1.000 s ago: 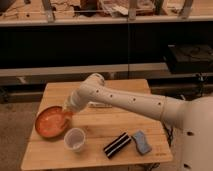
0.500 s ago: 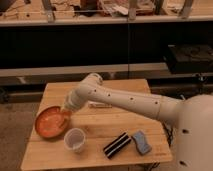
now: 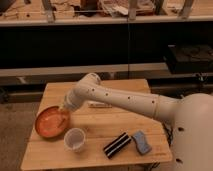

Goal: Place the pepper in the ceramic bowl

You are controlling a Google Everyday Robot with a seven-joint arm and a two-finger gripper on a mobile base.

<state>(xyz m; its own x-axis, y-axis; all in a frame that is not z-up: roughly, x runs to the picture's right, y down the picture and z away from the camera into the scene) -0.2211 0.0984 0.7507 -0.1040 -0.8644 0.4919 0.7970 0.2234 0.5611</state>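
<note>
The ceramic bowl [image 3: 49, 122] is wide, shallow and orange-red, and sits at the front left of the wooden table [image 3: 120, 120]. My white arm reaches in from the right across the table. My gripper [image 3: 63, 113] is low over the bowl's right rim, just inside it. The pepper does not show as a separate shape; it is either hidden by the gripper or blends with the orange of the bowl.
A small white translucent cup [image 3: 75, 139] stands just right of the bowl, near the front edge. A black striped packet [image 3: 117, 144] and a blue object [image 3: 141, 142] lie at the front right. Dark shelving stands behind the table.
The gripper has edged slightly left over the bowl's right side. The bowl, the cup and the other objects have not moved.
</note>
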